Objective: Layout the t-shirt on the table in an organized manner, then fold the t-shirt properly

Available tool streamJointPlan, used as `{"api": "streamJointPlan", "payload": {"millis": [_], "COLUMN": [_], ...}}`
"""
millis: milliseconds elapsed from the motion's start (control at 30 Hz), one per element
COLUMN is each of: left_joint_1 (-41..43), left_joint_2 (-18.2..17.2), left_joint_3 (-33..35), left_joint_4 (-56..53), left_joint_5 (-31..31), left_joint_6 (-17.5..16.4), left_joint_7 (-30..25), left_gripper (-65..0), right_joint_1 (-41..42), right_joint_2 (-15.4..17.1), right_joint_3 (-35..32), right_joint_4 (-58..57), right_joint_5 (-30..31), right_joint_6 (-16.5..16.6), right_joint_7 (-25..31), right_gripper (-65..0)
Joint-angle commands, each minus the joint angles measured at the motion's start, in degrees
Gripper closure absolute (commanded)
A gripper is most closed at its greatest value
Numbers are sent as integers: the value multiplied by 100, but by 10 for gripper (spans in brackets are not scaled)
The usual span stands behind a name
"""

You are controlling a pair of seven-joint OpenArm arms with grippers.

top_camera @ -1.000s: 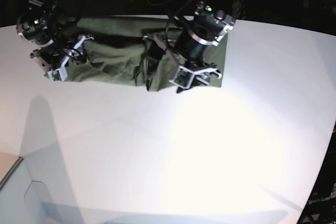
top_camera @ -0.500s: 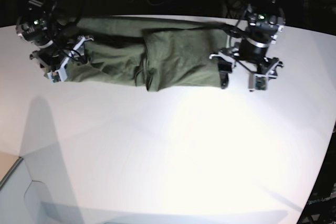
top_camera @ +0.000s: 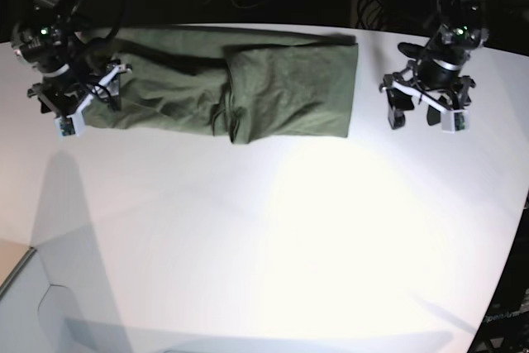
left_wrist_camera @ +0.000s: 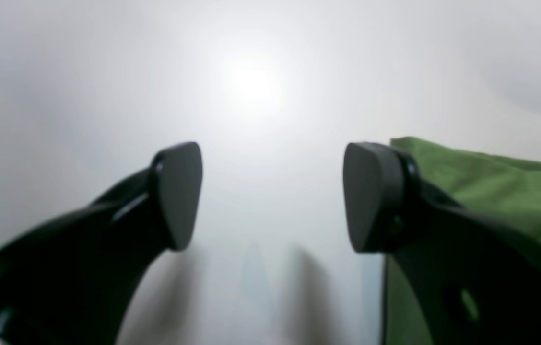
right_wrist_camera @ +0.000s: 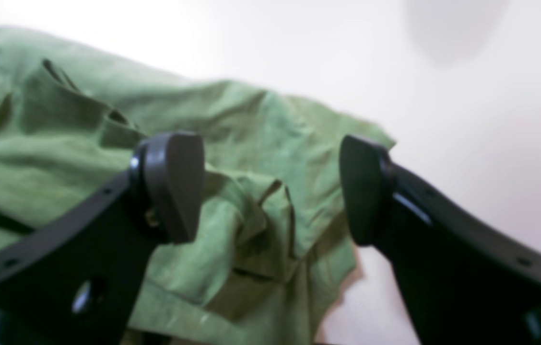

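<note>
The t-shirt (top_camera: 231, 97) lies along the far side of the tabletop (top_camera: 289, 237) as a long, narrow band, doubled over lengthwise, with one end lapped back over the middle so that a raised fold edge crosses it near the centre. This shape suggests a fold partly made: the length is gathered, but the band appears too long to count as a finished fold, and creases show across the cloth.

The left gripper (top_camera: 423, 115) hangs just beyond the squared-off end of the band, on the right of the base view. Its jaws stand wide apart with nothing between them; the left wrist view shows bare tabletop in the gap and the shirt edge (left_wrist_camera: 491, 182) beside one finger, close to it, though contact cannot be told.

The right gripper (right_wrist_camera: 270, 187) hangs over the opposite, rumpled end, on the left of the base view (top_camera: 70, 109). Its jaws are likewise spread wide and hold nothing; bunched cloth with small tucks lies below the gap. Whether the fingertips graze the fabric cannot be told.

Both positions, one at each end, suit a next grasp of the band's ends.
</note>
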Motion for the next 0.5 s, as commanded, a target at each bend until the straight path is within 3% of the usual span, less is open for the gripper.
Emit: {"api": "streamJointPlan", "payload": {"millis": [0,200,467], "left_joint_1": [-21,-30,-30], "left_joint_2": [-37,-37,-37], "left_joint_3": [-13,-4,-4], "left_joint_4": [91,91,91], "left_joint_5": [-63,-63,-63], "left_joint_6": [-26,-26,-26], "left_joint_7": [-125,-125,-125], "left_gripper": [-449,-449,-449], "right_joint_1": [36,203,142], "right_joint_2": [49,75,163], "right_joint_3": [131,562,649], "right_joint_4": [0,-677,-1503], "right_joint_5": [21,21,21], "right_joint_6": [-5,-5,-5], "right_joint_7": [102,146,726], "right_gripper": [-445,-445,-445]}}
